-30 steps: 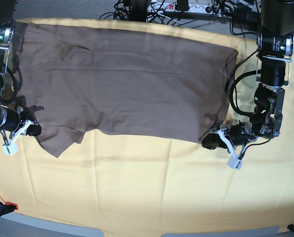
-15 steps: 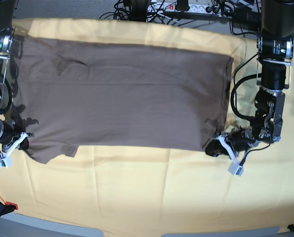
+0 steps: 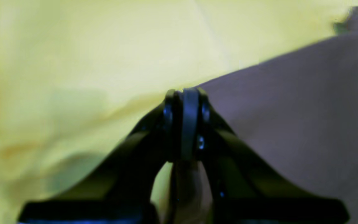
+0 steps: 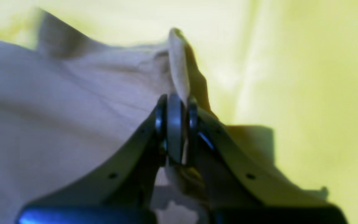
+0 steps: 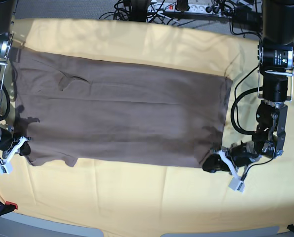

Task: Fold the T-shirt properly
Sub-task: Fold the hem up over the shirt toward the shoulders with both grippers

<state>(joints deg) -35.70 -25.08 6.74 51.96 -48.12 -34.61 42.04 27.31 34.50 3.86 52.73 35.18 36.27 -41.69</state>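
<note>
The taupe T-shirt lies spread flat and wide across the yellow cloth in the base view. My left gripper sits at the shirt's near right corner, shut on the hem. In the left wrist view its fingertips meet at the edge of the T-shirt, with fabric showing between the fingers lower down. My right gripper is shut on the near left corner. In the right wrist view the gripper pinches a fold of the T-shirt that sticks up above the tips.
The yellow cloth covers the whole table. Cables and a power strip lie beyond the far edge. A red-tipped clamp sits at the near left corner. Both arm columns stand at the table's sides.
Both grippers have moved toward the near edge of the table, dragging the shirt's held corners with them. The whole shirt has slid nearer and pulled flatter.
</note>
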